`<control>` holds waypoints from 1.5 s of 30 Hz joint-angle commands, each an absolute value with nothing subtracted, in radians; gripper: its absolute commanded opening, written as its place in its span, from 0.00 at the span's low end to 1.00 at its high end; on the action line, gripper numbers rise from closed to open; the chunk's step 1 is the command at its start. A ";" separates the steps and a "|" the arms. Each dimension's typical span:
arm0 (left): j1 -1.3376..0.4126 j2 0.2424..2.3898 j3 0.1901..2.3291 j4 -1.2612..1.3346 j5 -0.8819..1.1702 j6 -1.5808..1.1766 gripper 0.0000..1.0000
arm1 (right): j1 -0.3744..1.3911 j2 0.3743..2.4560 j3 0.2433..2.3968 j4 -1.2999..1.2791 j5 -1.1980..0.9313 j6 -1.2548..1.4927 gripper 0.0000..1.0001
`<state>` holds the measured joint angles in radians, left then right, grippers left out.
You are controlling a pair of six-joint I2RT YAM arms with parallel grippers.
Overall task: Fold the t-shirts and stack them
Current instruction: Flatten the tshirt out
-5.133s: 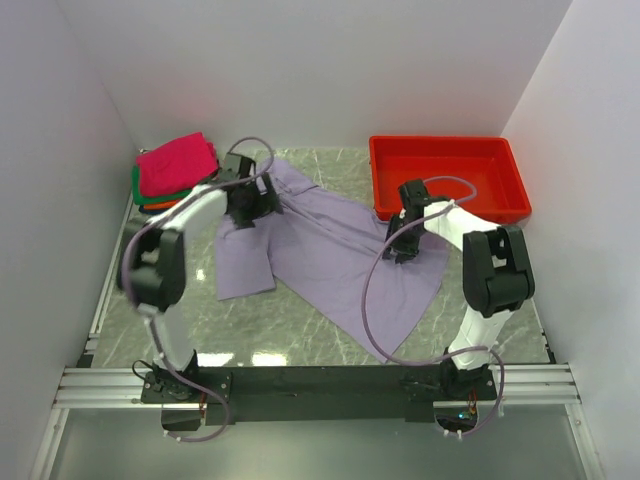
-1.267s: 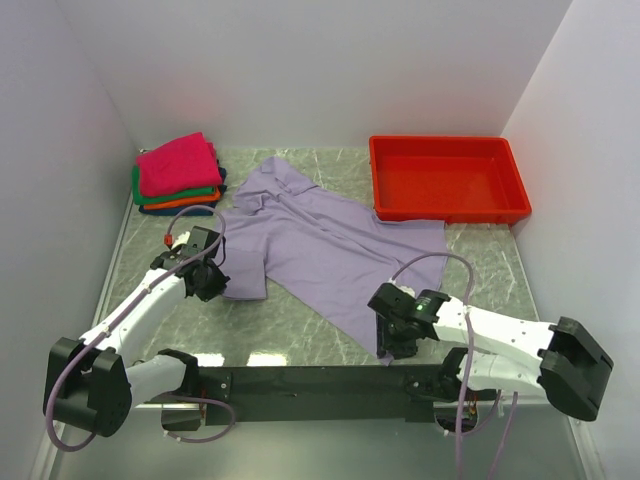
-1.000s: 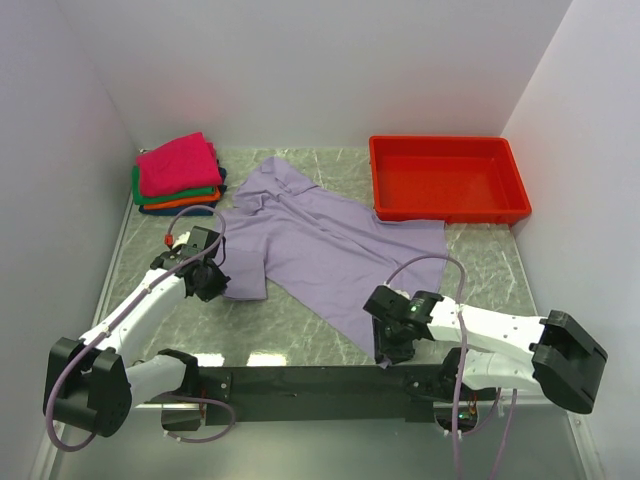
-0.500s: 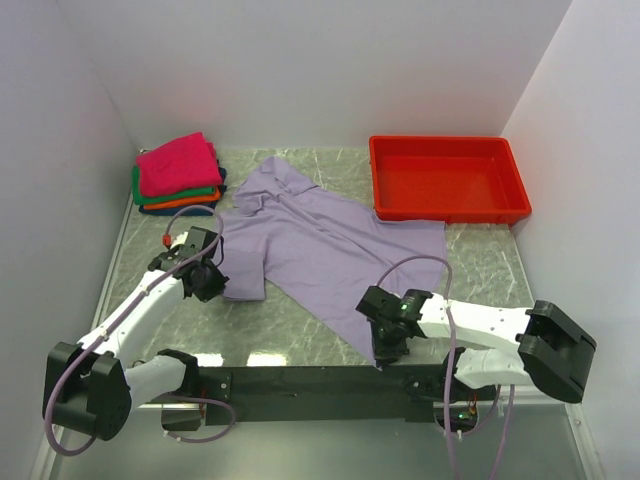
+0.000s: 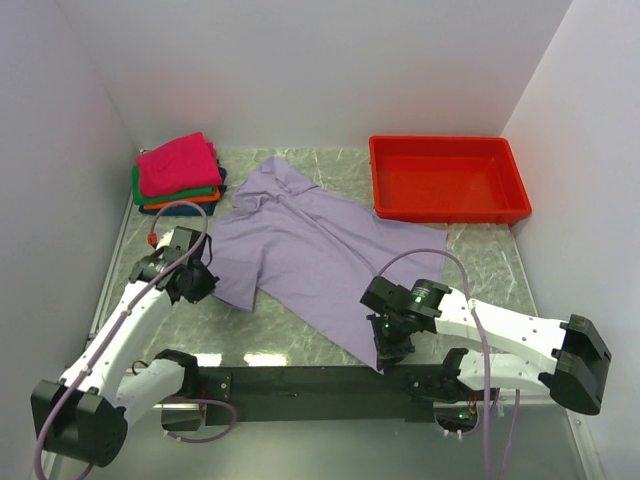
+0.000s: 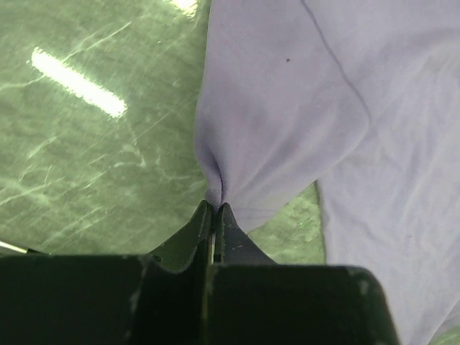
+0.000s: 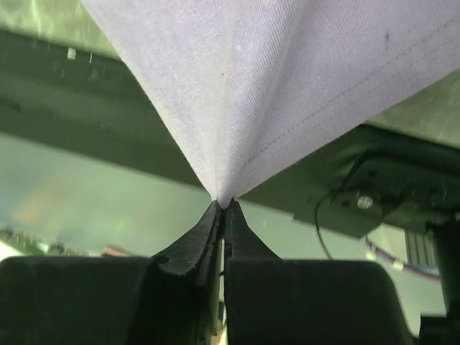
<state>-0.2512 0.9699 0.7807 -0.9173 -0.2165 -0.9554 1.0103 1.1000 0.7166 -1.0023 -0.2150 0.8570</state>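
Top external view: a pale lavender short-sleeved cloth t-shirt (image 5: 320, 245) is spread unfolded and skewed across the middle of the green marbled table (image 5: 285, 335), collar end toward the far left, hem toward the near right. The left gripper (image 5: 198, 284) is placed at the shirt's near-left edge. The right gripper (image 5: 389, 347) is placed at the near hem corner, close to the black front rail (image 5: 300, 380).

Left wrist view: the jaws are seen pressed together on a pinch of lavender cloth, the fabric puckered into the tips at the edge of what appears to be a sleeve.

Right wrist view: the jaws are likewise clamped on a hem corner. The cloth fans out from the tips in a taut cone, so the corner is judged to be lifted off the table.

Two well-separated edge points are gripped, probably so the shirt can be drawn flat and squared before any fold is made. No fold has yet been made.

A stack of folded t-shirts (image 5: 178, 170) – magenta-pink on top, green, orange and dark blue beneath – is kept at the far-left corner, well apart from both grippers; it is judged to be the destination. A red rectangular plastic tray (image 5: 448, 141) is set at the far right, with the shirt's edge just beside its near wall.
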 commanded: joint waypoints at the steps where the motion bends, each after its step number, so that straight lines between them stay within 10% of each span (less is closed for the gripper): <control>1: -0.242 0.924 0.804 -0.982 -0.247 -0.989 0.01 | 1.017 1.078 0.764 -1.127 -0.301 0.821 0.00; 45: -0.203 0.901 1.040 -1.259 -0.258 -0.922 0.01 | 0.828 1.103 0.864 -1.249 -0.439 0.575 0.00</control>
